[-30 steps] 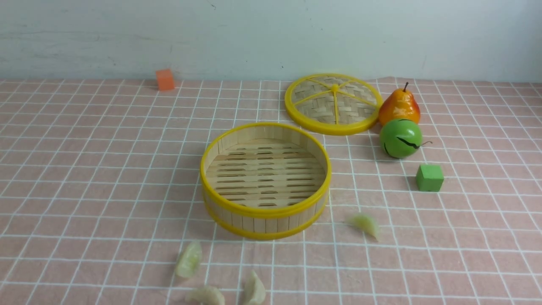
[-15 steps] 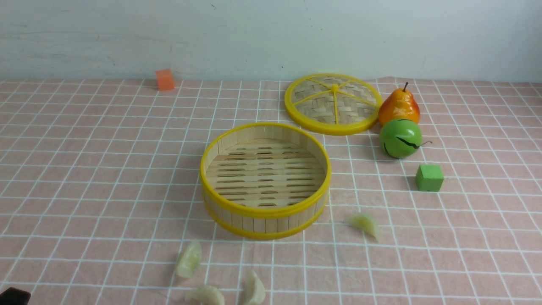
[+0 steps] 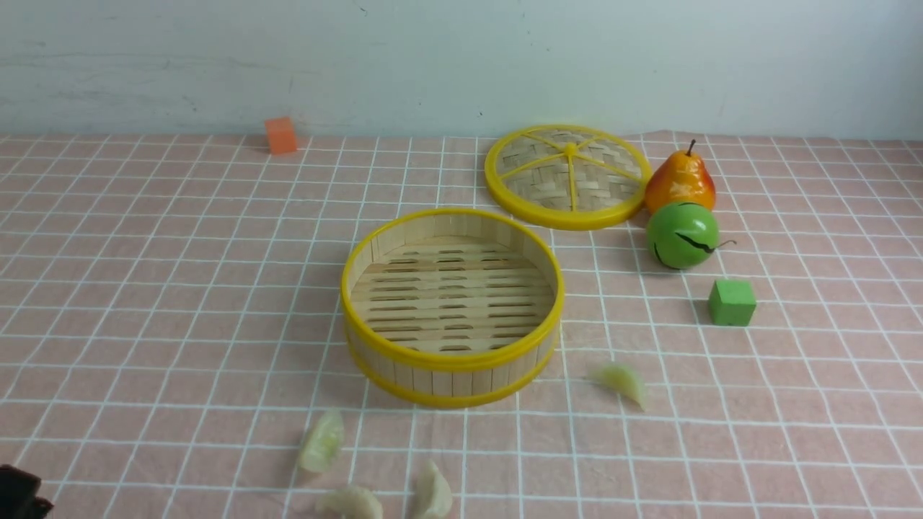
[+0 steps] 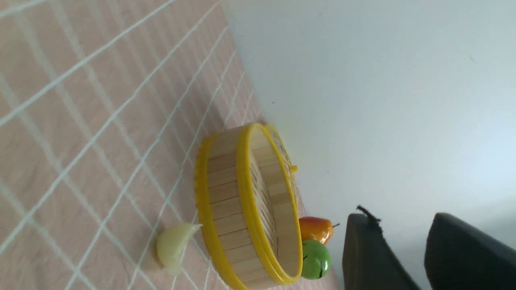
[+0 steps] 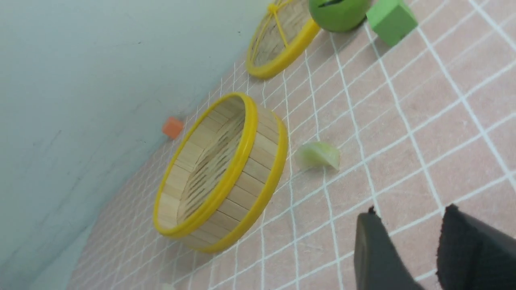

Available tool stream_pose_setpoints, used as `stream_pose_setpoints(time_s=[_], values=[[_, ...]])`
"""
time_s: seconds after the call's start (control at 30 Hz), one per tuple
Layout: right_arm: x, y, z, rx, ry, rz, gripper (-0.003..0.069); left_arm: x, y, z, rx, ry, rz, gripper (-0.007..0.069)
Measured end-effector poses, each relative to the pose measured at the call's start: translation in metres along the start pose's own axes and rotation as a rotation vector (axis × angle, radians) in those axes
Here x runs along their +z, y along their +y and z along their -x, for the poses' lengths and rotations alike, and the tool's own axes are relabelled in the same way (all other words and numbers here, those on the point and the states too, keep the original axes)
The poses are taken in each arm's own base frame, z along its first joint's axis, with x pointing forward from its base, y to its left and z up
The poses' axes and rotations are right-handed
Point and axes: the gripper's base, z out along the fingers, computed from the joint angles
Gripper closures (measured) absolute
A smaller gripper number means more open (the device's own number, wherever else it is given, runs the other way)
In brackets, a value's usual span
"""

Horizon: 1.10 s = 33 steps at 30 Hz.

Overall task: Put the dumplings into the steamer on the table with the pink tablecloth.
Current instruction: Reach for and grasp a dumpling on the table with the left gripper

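The steamer [image 3: 447,375], a round bamboo basket with yellow rims, stands empty mid-table on the pink tablecloth [image 3: 144,288]. Three pale dumplings lie in front of it near the table's front edge [image 3: 322,441] [image 3: 351,502] [image 3: 434,492]. One more dumpling [image 3: 621,380] lies at the steamer's front right. My left gripper [image 3: 18,494] just pokes into the bottom left corner of the front view. In its wrist view it [image 4: 399,217] stands open and empty, with the steamer [image 4: 225,201] and a dumpling [image 4: 175,243] ahead. My right gripper [image 5: 411,213] is open and empty above the cloth, short of a dumpling [image 5: 318,155].
The woven lid [image 3: 567,176] lies behind the steamer to the right. Beside it are a pear [image 3: 680,180], a green ball [image 3: 682,235] and a green cube [image 3: 731,303]. An orange cube [image 3: 280,135] sits at the back left by the wall.
The dark tip of my left gripper has come into the front view's bottom left corner and risen slightly. The dumplings and steamer have not moved.
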Motion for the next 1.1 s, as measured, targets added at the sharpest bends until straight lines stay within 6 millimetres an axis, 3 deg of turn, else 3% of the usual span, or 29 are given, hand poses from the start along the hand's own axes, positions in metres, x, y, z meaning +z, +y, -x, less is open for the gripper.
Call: stream_pose_setpoints(time_s=[0.1,0.17,0.2,0.3,0.37,0.53,0.63,0.7,0.83,0.93,1.03,1.07,1.1], values=[[-0.005,0.012,0.010,-0.084,-0.032,0.032,0.0429,-0.002,-0.020,0.005,0.141,0.042,0.004,0.0445],[-0.009,0.028,0.024,-0.190,-0.058,0.042,0.0482,0.006,-0.043,0.013,0.305,0.161,0.093,0.0536],[-0.009,0.031,0.026,-0.204,-0.061,0.044,0.0488,0.007,-0.044,0.013,0.316,0.172,0.102,0.0536],[-0.005,0.052,0.048,-0.331,-0.013,-0.004,0.0605,0.027,-0.062,0.023,0.464,0.345,0.236,0.0638],[0.005,0.066,0.062,-0.433,0.097,-0.050,0.0669,0.040,-0.072,0.028,0.564,0.450,0.279,0.0638],[0.036,0.085,0.079,-0.572,0.468,-0.118,0.0679,0.067,-0.085,0.026,0.778,0.737,0.351,0.0638],[0.050,0.092,0.076,-0.608,0.640,-0.087,0.0678,0.079,-0.086,0.020,0.827,0.858,0.396,0.0638],[0.061,0.102,0.066,-0.684,0.822,-0.019,0.0673,0.100,-0.086,0.010,0.859,0.974,0.464,0.0636],[0.065,0.111,0.046,-0.771,1.019,0.061,0.0669,0.128,-0.084,-0.005,0.897,1.083,0.519,0.0585],[0.062,0.116,0.032,-0.830,1.118,0.116,0.0666,0.159,-0.078,-0.023,0.910,1.170,0.558,0.0461],[0.062,0.119,0.028,-0.855,1.119,0.143,0.0662,0.185,-0.068,-0.036,0.906,1.215,0.597,0.0323],[0.062,0.119,0.028,-0.855,1.119,0.143,0.0662,0.186,-0.067,-0.036,0.905,1.218,0.600,0.0315],[0.062,0.120,0.029,-0.858,1.110,0.145,0.0661,0.199,-0.061,-0.043,0.905,1.233,0.617,0.0249]])
